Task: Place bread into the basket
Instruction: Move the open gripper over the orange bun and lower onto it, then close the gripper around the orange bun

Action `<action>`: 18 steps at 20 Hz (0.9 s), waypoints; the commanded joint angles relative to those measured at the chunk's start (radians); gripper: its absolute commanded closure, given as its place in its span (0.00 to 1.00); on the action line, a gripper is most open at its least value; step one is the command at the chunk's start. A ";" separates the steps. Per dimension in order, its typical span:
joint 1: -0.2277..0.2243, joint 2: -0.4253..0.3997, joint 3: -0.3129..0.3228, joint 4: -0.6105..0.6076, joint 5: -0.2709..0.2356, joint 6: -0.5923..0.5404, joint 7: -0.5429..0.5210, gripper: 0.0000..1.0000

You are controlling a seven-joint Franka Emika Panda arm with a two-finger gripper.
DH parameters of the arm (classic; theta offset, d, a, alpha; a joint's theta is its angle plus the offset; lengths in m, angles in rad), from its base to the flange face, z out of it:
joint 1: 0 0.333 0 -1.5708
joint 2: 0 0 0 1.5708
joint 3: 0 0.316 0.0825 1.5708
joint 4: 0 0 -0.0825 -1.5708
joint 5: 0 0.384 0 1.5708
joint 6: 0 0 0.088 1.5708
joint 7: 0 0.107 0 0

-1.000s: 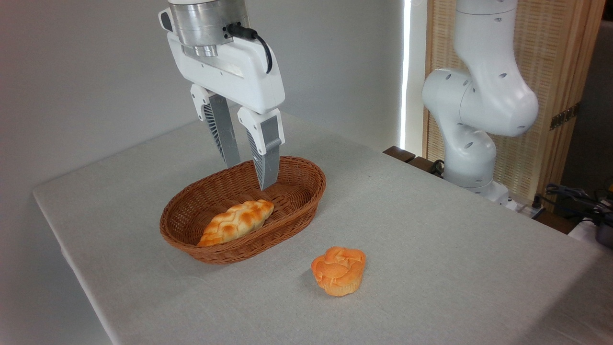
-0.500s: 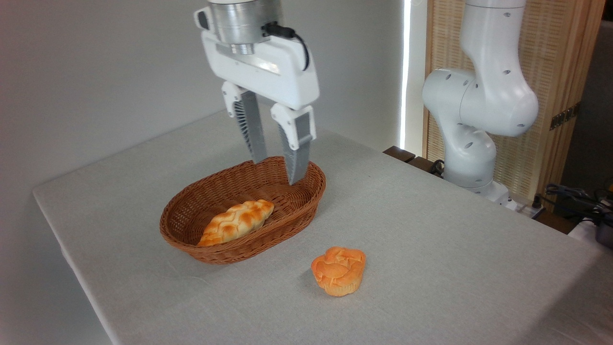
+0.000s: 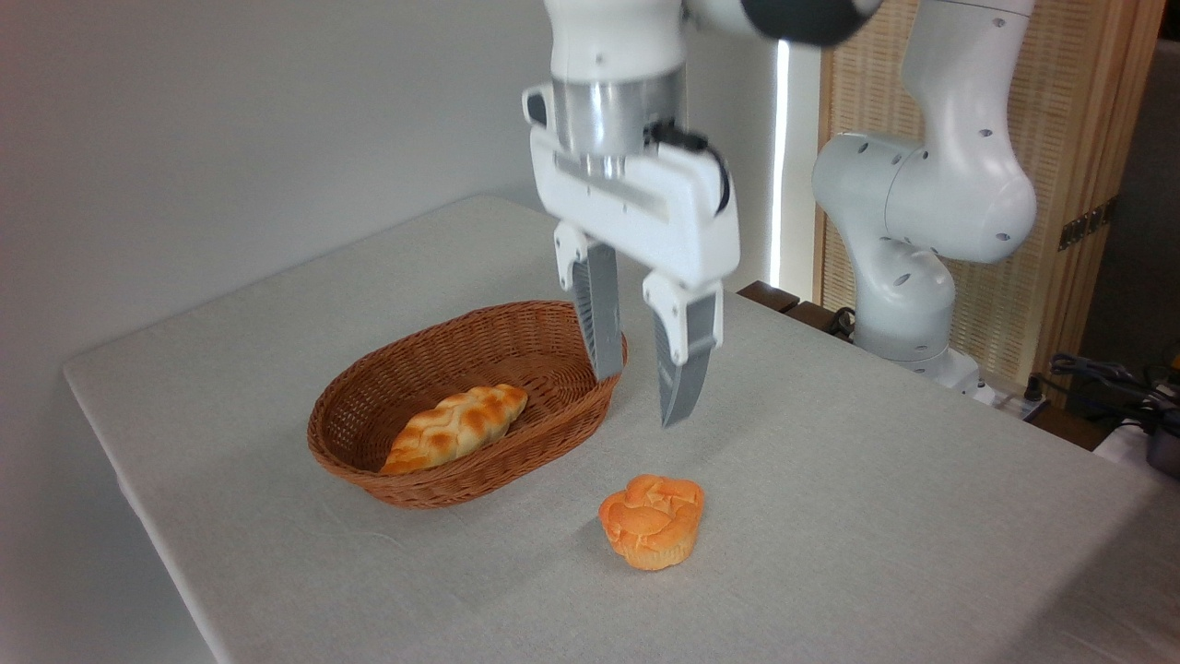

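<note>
- Shifted right since a second ago: gripper (image 3: 640, 399), then hanging over the middle of the basket, now down past the basket's right end, fingers parted with nothing between them.
- Unchanged since then: basket, both breads, all in their old spots.
- Far left, at nine o'clock from everything else: bare grey table (image 3: 221, 369) stretching to its near corner.
- Next along, basket (image 3: 369, 461), oval brown wicker, resting flat on the cloth, long axis running from eight o'clock up to two o'clock.
- Inside it, braided loaf (image 3: 455, 427), pale gold, lying along the near wall, leaning a little on the weave.
- At three o'clock from the basket's far end, the left finger (image 3: 597, 318) crossing in front of the rim; touching or not, cannot tell.
- Right finger (image 3: 683, 360) hanging clear over open cloth, tip well above the surface.
- At six o'clock from those tips, bread (image 3: 651, 519), small orange bun with knotted top, sitting upright on the table, outside the basket, near its right end at about four o'clock.
- Gap visible between bun and fingertips, no contact.
- Far right, at three o'clock, white arm base (image 3: 908, 231) standing beyond the table's edge.
</note>
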 commanded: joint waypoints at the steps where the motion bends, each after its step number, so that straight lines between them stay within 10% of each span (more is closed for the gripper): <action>1: -0.008 -0.012 0.004 -0.101 0.017 0.106 0.092 0.00; 18: -0.014 0.043 0.007 -0.309 0.104 0.409 0.228 0.10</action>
